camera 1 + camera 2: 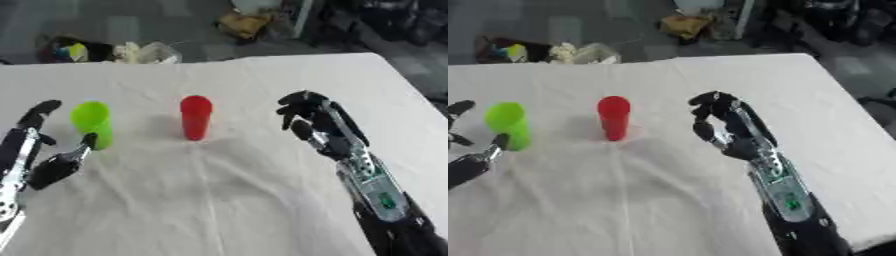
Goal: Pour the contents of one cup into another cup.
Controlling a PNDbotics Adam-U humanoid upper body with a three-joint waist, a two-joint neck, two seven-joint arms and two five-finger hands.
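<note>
1. Left eye view: your left hand [48,162] sits at the left edge of the table [262,200], fingers [39,112] spread and thumb out, flanking the green cup [92,124] without clearly touching it. The red cup [195,117] stands upright near the table's middle, apart from the green one. Your right hand [319,127] hovers right of the red cup, fingers loosely curled, holding nothing.
2. Right eye view: the same layout, with your left hand mostly cut off at the edge; clutter [562,52] lies beyond the table.
</note>
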